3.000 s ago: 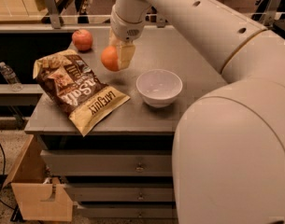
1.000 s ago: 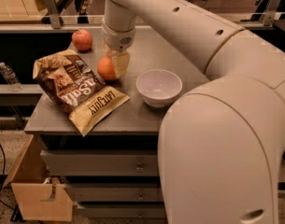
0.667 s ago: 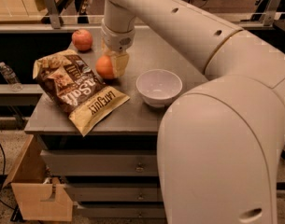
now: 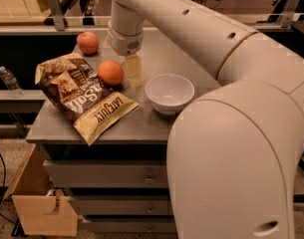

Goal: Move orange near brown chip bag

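Saw orange (image 4: 110,72) touching brown chip bag (image 4: 81,96), gripper (image 4: 131,74) just right of it, open and empty. Noted 1 white bowl (image 4: 169,92) farther right, 1 redder fruit (image 4: 87,42) behind.

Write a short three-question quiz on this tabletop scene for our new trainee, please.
1. True or false: the orange lies inside the white bowl.
2. Which thing is nearest the claw? A) the orange B) the red fruit C) the water bottle
3. Fill in: in the camera view, the white bowl stands to the ___ of the brown chip bag.

Key
1. False. The orange sits on the table at the bag's upper right edge.
2. A. The claw hangs just right of the orange, over the table.
3. right
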### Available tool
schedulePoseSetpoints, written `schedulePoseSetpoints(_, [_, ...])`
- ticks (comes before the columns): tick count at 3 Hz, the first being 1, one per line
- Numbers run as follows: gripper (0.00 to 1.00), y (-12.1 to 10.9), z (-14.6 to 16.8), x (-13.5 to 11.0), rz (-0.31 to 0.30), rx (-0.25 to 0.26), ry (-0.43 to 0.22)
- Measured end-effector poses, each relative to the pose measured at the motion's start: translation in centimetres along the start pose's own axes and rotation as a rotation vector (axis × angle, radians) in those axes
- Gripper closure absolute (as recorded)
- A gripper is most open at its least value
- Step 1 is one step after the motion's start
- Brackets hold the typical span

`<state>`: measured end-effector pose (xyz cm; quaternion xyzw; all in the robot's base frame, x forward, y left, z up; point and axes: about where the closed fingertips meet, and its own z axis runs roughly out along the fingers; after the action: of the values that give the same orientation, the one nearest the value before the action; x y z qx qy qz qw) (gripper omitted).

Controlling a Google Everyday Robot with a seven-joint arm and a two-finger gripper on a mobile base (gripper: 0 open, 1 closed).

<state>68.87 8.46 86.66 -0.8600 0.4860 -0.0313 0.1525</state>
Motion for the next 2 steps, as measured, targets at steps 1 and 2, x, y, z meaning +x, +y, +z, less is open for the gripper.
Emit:
schedulePoseSetpoints(1, [0.00,0.6,-0.6,1.3,0.033,0.019,0.010])
schedulePoseSetpoints(2, [0.00,1.7,-1.8,3.4,0.091,0.048,0.032])
